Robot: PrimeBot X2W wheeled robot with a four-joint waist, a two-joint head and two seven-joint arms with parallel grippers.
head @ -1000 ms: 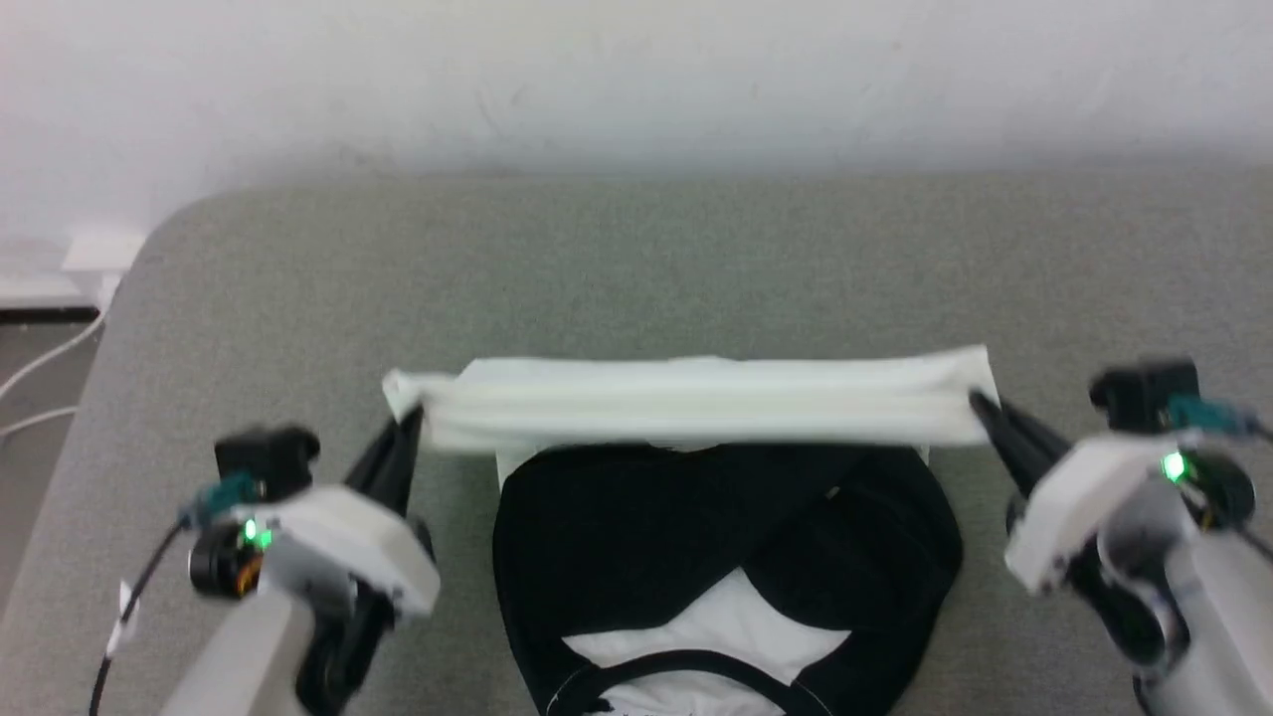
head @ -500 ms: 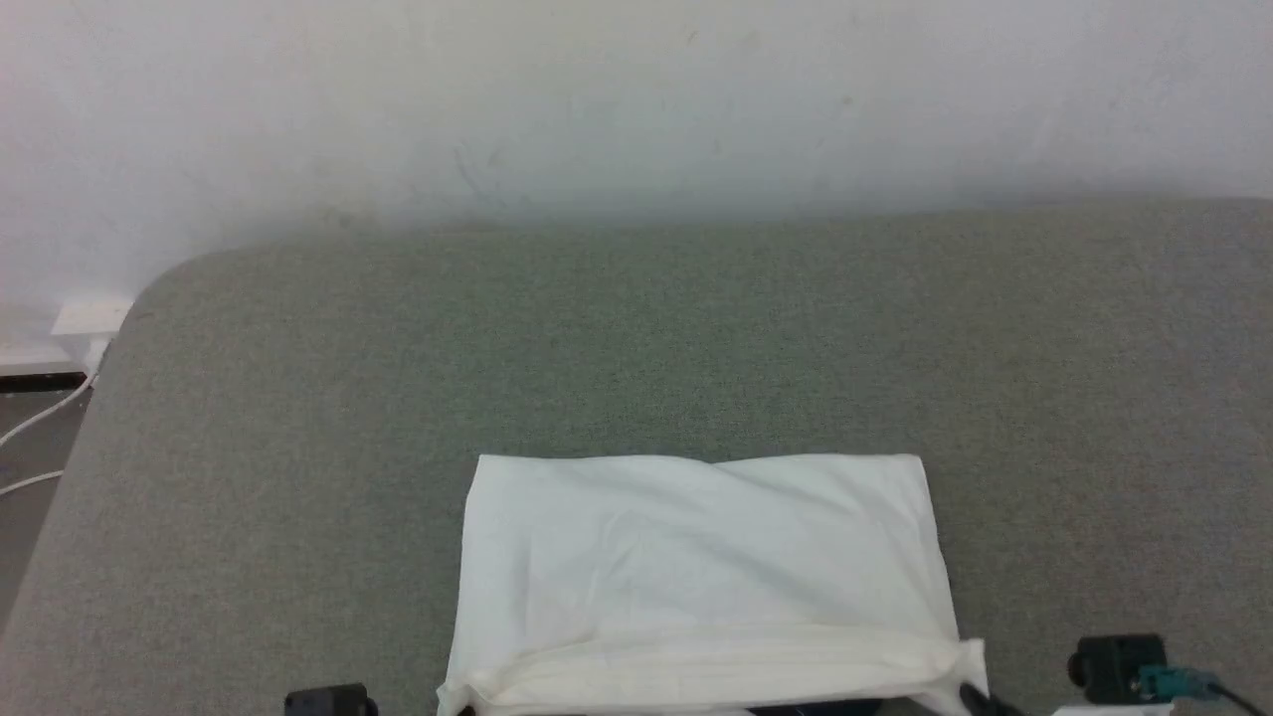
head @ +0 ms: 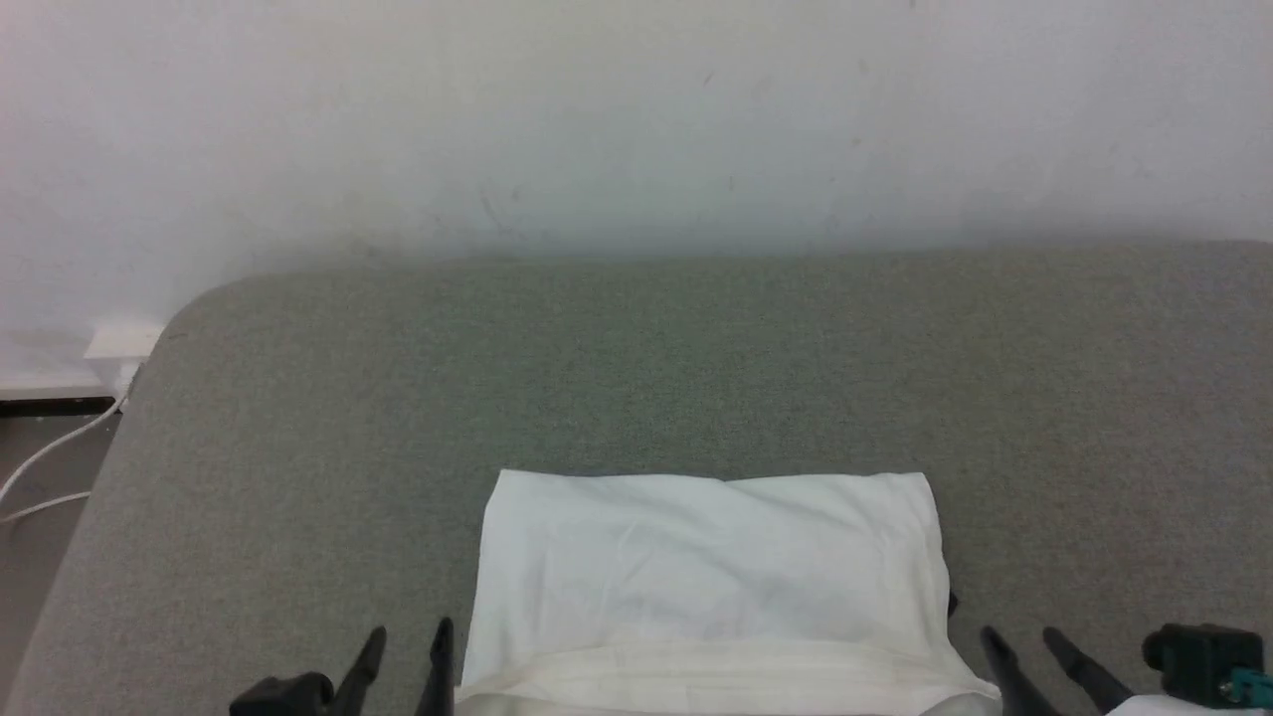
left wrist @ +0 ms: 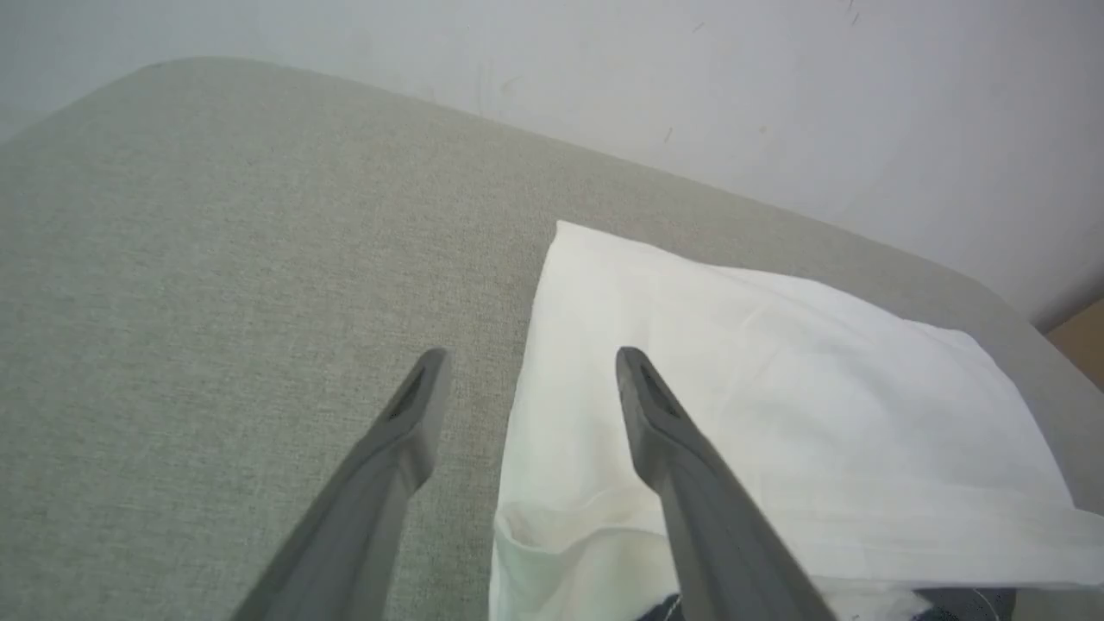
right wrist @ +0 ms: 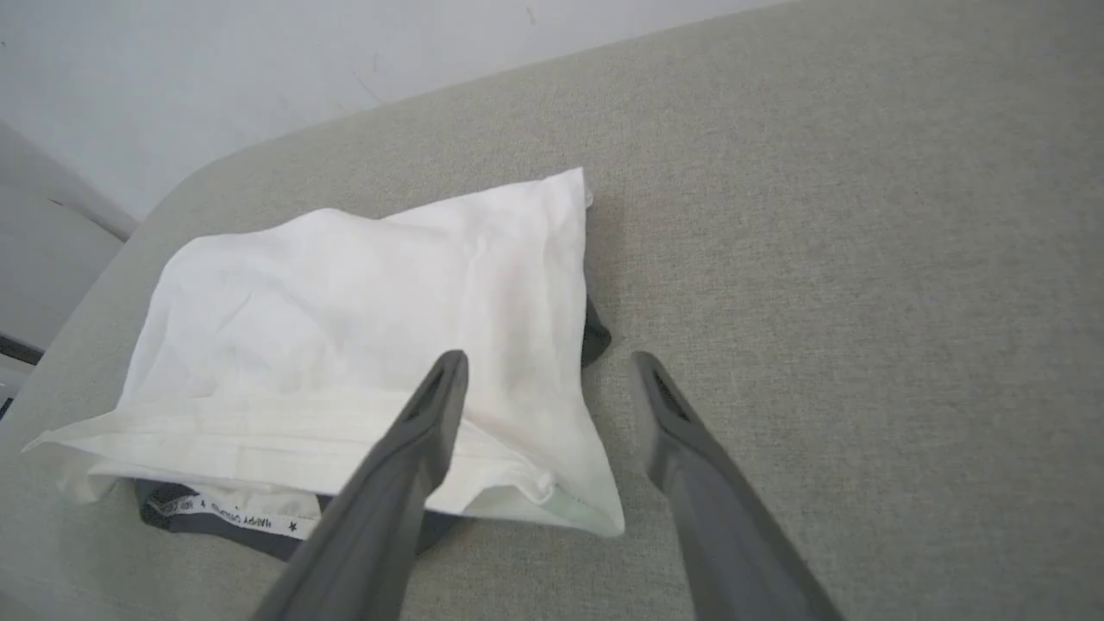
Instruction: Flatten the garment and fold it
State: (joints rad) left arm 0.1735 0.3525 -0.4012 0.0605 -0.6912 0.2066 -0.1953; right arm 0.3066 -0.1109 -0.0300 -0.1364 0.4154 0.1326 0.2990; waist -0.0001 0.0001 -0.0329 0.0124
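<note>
Two tools stand with their fingers spread wide, and neither holds anything. The shirt (head: 711,567) lies on the grey desk (head: 636,368) near the robot's edge, centred between the tools and well apart from the wall (head: 636,119).

We see it as a white rectangle. The white body panel lies doubled over the dark parts, and its hem forms a thicker band along the near edge. In the right wrist view, black cloth peeks out at the right edge and a printed collar band shows beneath the hem. We judge that this layout keeps the sleeves enclosed, so the packet stays compact for any further fold.

The left tool (head: 410,646) sits at the near left corner and the right tool (head: 1022,641) at the near right corner. Each straddles a side edge, with one finger above the cloth and the other above bare desk. We cannot tell whether any finger touches the fabric. We judge this spacing suits a wide hem, which is handled evenly only from both ends.

Both arms reach forward with the fingers pointing away from the robot and pitched down toward the desk.
</note>
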